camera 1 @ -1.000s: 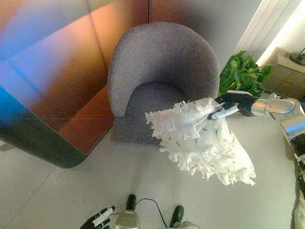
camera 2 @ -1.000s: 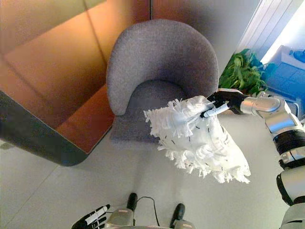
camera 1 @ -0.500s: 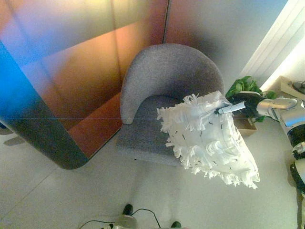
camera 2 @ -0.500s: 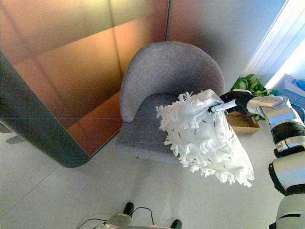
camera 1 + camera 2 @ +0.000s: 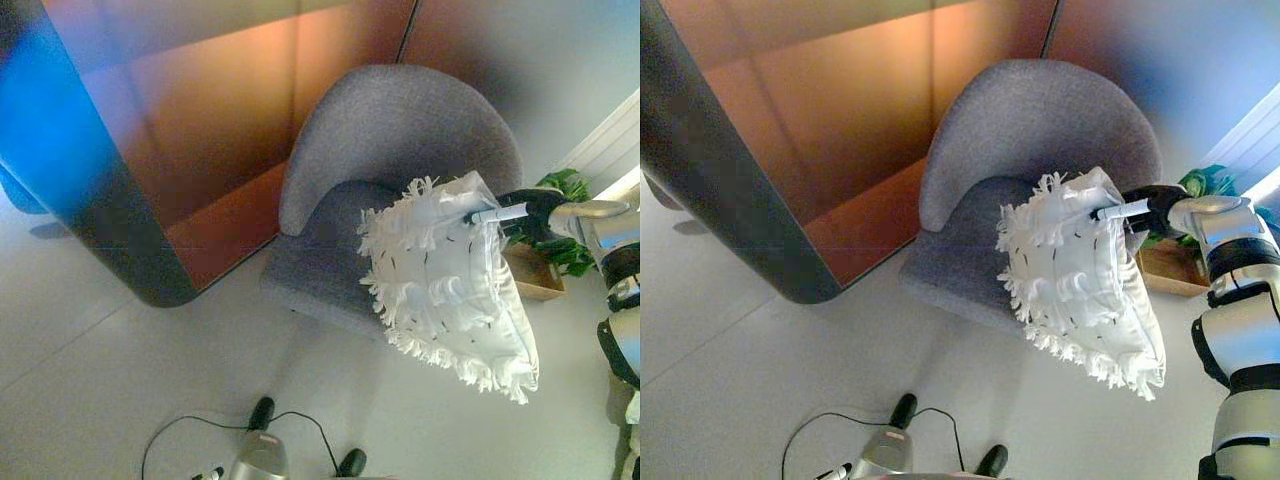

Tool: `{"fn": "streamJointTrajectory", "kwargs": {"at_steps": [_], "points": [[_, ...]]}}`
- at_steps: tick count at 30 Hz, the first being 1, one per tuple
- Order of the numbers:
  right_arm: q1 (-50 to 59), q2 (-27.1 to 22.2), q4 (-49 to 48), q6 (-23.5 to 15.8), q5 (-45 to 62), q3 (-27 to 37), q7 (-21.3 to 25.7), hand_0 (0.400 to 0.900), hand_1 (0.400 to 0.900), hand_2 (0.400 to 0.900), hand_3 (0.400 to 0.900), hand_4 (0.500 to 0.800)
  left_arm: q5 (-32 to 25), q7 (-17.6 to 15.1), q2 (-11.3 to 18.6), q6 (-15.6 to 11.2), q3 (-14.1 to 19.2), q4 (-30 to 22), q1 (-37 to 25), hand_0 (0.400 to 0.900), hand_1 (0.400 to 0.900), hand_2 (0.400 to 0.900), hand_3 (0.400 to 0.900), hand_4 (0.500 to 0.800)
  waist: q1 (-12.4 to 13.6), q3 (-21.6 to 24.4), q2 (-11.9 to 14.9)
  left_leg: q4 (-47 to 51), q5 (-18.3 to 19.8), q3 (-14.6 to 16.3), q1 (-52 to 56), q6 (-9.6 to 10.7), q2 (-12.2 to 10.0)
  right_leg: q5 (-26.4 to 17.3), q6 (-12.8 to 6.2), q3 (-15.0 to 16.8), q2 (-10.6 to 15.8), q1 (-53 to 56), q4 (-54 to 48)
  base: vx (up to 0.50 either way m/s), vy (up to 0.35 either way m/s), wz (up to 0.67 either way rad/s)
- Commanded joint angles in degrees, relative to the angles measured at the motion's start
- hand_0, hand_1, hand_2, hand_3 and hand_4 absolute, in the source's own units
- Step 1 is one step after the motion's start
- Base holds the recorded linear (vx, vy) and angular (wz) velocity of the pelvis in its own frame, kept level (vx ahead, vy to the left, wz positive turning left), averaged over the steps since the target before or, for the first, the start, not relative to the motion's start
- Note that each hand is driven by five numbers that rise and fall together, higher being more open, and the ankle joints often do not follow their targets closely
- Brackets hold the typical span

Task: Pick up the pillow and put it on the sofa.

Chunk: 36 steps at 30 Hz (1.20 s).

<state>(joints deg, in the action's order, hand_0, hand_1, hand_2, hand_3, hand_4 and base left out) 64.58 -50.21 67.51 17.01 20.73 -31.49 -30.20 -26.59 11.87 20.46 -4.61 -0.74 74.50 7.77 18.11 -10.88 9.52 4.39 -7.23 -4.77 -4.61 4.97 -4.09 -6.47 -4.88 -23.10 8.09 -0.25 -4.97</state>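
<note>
right robot hand (image 5: 522, 208) pinches the top corner of the pillow (image 5: 450, 280), fingers curled onto the fabric, one white-tipped finger lying across the edge. pillow is white, fringed, with small dark flecks; it hangs tilted in the air in front of the sofa's seat, lower corner pointing down over the floor (image 5: 120, 380). can't tell if it touches the seat edge. sofa (image 5: 400, 140) is a grey round-backed single seater, nothing resting on its cushion. left robot hand (image 5: 835, 472) only shows as fingertips at the bottom edge, can't tell how its fingers are set. orange-brown wall panel (image 5: 220, 110) with a dark rounded corner post (image 5: 120, 250) left of the sofa. green plant (image 5: 565, 185) and a wooden box (image 5: 535, 275) sit right of the sofa, behind the right arm. no readable writing or labels anywhere.
</note>
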Motion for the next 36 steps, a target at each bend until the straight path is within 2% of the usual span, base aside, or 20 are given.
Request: {"fn": "streamJointTrajectory", "kwargs": {"at_steps": [1,3,8,14,23,31,36], "points": [[19.1,-4.9,0.5,-5.4,4.2,-3.7,9.4,0.510,0.510,0.510,0.510,0.566,1.9,0.9,2.7,-1.2,-1.7,1.6,-0.1,0.900,0.900,0.900,0.900,0.800,1.5,-0.5,0.7,0.6,4.8,0.6,2.0,-0.9,2.0,2.9,-2.37,0.2,-1.9,4.5,0.0,0.00,0.016,-0.04],[19.9,-5.1,1.1,-4.4,4.2,-3.2,10.5,0.900,0.900,0.900,0.900,0.800,1.7,0.7,2.5,-1.1,-1.9,1.3,0.0,0.900,0.900,0.900,0.900,0.800,1.3,-0.4,0.5,0.6,4.6,0.4,1.6,-0.9,2.1,2.9,-2.42,0.0,-1.8,4.3,0.0,0.00,0.000,0.00],[21.8,-6.6,2.5,-2.6,2.9,-5.6,11.5,0.900,0.900,0.900,0.900,0.800,0.3,0.9,2.3,-0.4,-3.0,0.2,-0.4,0.900,0.900,0.900,0.900,0.800,1.1,-0.6,-0.1,0.6,4.5,0.2,0.8,-0.9,2.2,3.0,-2.37,0.2,-1.7,3.5,0.0,-0.04,0.014,-0.02],[22.4,-8.3,3.6,-0.8,0.3,-7.1,8.2,0.900,0.900,0.900,0.900,0.800,-0.2,1.1,2.1,-0.1,-3.5,-0.4,0.0,0.900,0.900,0.900,0.900,0.800,0.6,0.0,-0.4,0.6,4.6,0.6,1.1,-0.7,2.1,3.3,-2.22,0.4,-1.6,3.5,0.0,0.00,0.013,-0.04],[21.6,-10.9,4.9,-0.5,-1.8,-7.9,5.3,0.900,0.900,0.900,0.900,0.800,-0.6,2.3,1.9,-0.1,-3.5,-0.6,0.6,0.900,0.900,0.900,0.900,0.800,0.0,0.8,-1.0,0.6,4.7,1.1,1.6,-0.5,2.2,3.5,-2.13,0.7,-1.4,3.5,0.0,-0.01,0.008,-0.02],[16.3,-12.6,4.8,-1.5,-2.7,-4.4,1.6,0.900,0.900,0.900,0.900,0.800,-0.2,2.8,1.6,-0.6,-2.9,-0.2,0.8,0.900,0.900,0.900,0.900,0.800,-1.1,1.9,-1.4,0.6,5.0,1.8,2.2,-0.4,2.1,3.7,-2.11,1.3,-1.2,3.6,0.0,-0.01,0.001,-0.04],[7.9,-12.6,4.0,-3.7,-1.5,1.9,0.6,0.900,0.900,0.900,0.900,0.800,-0.3,3.0,0.8,-1.1,-2.9,0.2,0.7,0.900,0.900,0.900,0.900,0.800,-2.3,2.8,-2.4,0.6,5.3,2.8,3.2,-0.5,2.2,3.8,-2.14,1.8,-1.0,4.0,0.0,-0.01,0.004,-0.06]]}}
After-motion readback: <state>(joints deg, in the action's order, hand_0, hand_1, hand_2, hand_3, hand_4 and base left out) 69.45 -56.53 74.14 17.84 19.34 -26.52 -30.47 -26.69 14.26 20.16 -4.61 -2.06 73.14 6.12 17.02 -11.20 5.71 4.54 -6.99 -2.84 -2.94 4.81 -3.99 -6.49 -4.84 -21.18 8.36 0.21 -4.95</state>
